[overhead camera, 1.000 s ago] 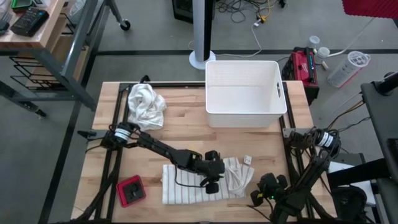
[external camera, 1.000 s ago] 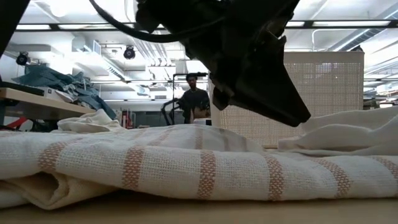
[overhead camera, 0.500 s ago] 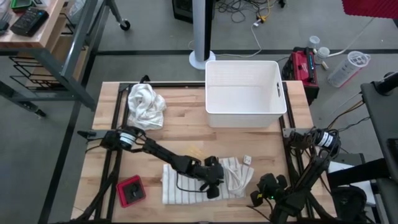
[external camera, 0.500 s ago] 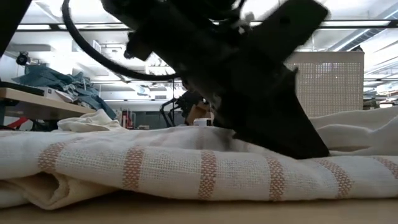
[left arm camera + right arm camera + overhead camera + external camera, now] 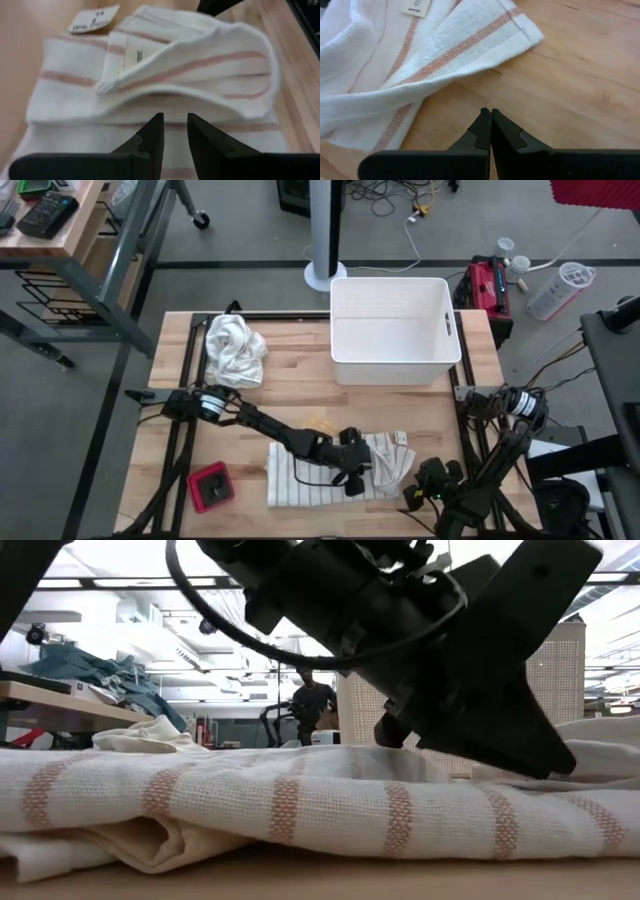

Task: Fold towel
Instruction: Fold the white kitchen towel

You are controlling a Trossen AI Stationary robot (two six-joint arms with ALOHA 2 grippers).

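A white towel with reddish stripes lies flat on the wooden table near its front edge. Its right end is folded over into a loose hump. My left gripper reaches in from the table's left and slants down onto the middle of the towel, its fingers a narrow gap apart. My right gripper is shut and hovers over bare wood just beyond the towel's right corner, touching nothing. It also shows in the high view. My left gripper sets its fingertips on the towel's upper face near its middle, just short of the folded-over hump. It comes slanting down from the table's left. Whether any cloth is caught in the narrow gap I cannot tell. The towel lies on the table.
A white bin stands at the far middle-right. A crumpled white cloth lies far left and a red and black object near left. A small paper tag lies by the towel. A person stands far behind.
My left gripper has sunk onto the towel and gone toward the table's right edge. The towel has slid a little to the right with it, and its right end has bunched up more.
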